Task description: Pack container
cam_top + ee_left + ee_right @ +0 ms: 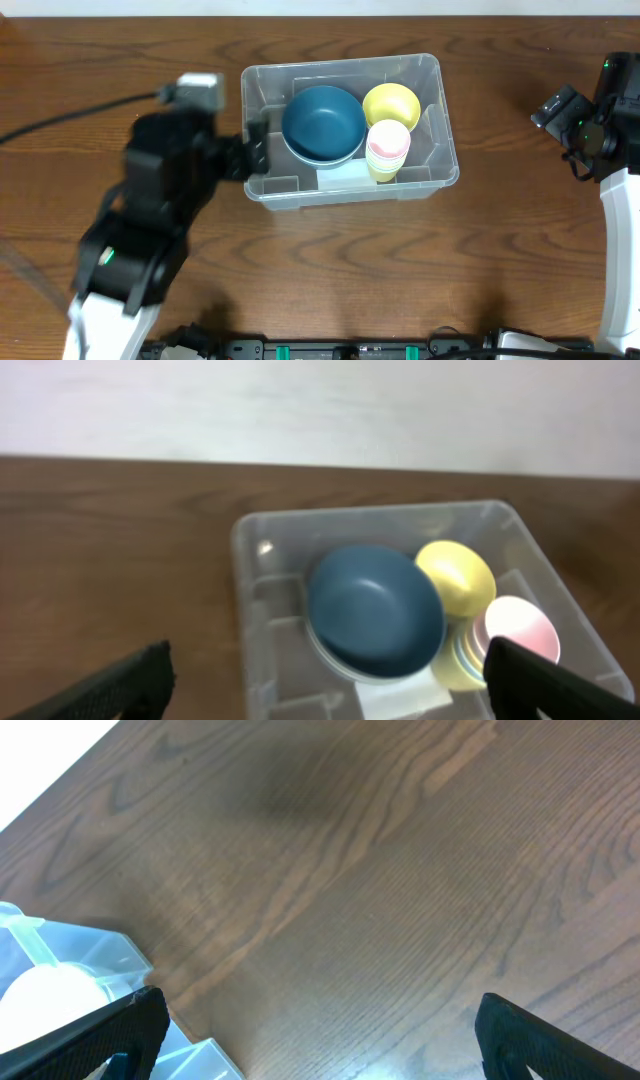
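The packing is looking well along, judging by what is already lying inside the container (pixel 262 100). The left gripper (pixel 257 150) is hovering at the container's left wall with its jaws spread wide and nothing between them, so this reads as the end of a placing step, not a grasp. The right gripper (pixel 320 1010) is waiting well off to the right over bare table (pixel 520 260), its jaws also standing wide apart and holding nothing.

No loose item is showing on the table in any view, so the next move is probably calling for the left arm to lift clear of the wall without nudging it. Whether a lid is meant to follow cannot be told.

The container is sitting near the middle of the table, slightly toward the far edge. It is a clear rectangular bin with rounded corners and a rimmed edge, and a pale label (pixel 345 177) is showing on its floor. Inside, 1 dark blue bowl (pixel 323 123) is filling the left half, 1 yellow bowl (pixel 391 103) is resting at the far right, and a small stack topped in pink (pixel 387 142) is standing just in front of it.
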